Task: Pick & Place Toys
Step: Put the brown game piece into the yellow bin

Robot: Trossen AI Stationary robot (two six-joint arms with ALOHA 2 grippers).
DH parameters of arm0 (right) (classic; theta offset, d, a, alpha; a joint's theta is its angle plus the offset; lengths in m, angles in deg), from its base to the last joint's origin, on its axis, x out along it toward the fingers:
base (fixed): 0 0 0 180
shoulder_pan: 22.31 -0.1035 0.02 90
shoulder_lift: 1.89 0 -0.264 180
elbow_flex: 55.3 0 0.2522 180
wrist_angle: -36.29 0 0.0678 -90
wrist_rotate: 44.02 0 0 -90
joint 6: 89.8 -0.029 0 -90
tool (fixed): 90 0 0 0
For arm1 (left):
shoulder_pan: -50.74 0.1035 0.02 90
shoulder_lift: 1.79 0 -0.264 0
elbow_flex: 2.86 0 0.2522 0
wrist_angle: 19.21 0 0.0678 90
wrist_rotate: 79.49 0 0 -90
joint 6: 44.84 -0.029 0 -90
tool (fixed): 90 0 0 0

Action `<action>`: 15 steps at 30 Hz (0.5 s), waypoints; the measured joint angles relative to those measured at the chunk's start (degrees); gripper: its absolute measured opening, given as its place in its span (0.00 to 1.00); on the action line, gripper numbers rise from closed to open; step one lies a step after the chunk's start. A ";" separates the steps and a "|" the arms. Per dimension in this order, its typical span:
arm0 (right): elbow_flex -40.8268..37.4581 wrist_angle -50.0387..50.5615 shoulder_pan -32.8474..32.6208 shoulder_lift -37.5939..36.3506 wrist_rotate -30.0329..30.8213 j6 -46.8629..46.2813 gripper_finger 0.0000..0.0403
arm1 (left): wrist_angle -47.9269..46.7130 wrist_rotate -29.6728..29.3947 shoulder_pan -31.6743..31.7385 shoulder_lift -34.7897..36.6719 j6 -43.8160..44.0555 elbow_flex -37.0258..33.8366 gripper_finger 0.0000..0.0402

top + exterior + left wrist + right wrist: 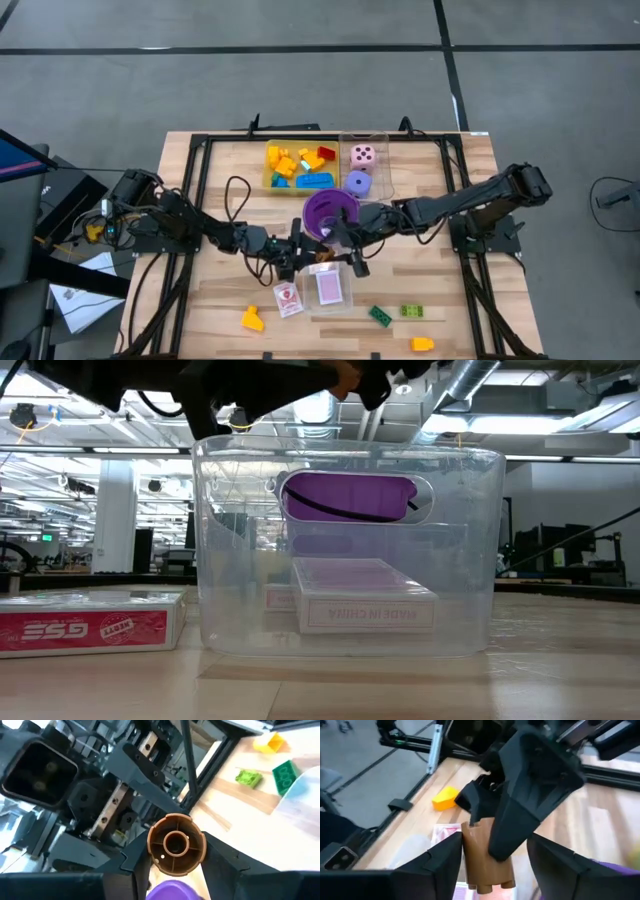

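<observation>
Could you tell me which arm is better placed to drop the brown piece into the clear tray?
Likely the left: the left pincer grips the brown piece at its top, over the clear tray. The right pincer merely sits alongside it.

Bright, even overhead light (soft shadows), blurred wrist views, ceiling glare

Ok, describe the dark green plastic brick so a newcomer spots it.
On the wooden table, find the small clear tray holding a purple card box. Just beyond it on the right arm's side lies the dark green plastic brick, darker than the lime-green brick and yellow-orange brick farther along.
</observation>
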 joint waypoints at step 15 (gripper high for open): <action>0.13 19.88 -9.40 -12.10 28.89 -2.95 0.60 | -16.78 -14.99 -0.64 9.34 4.29 -0.10 0.34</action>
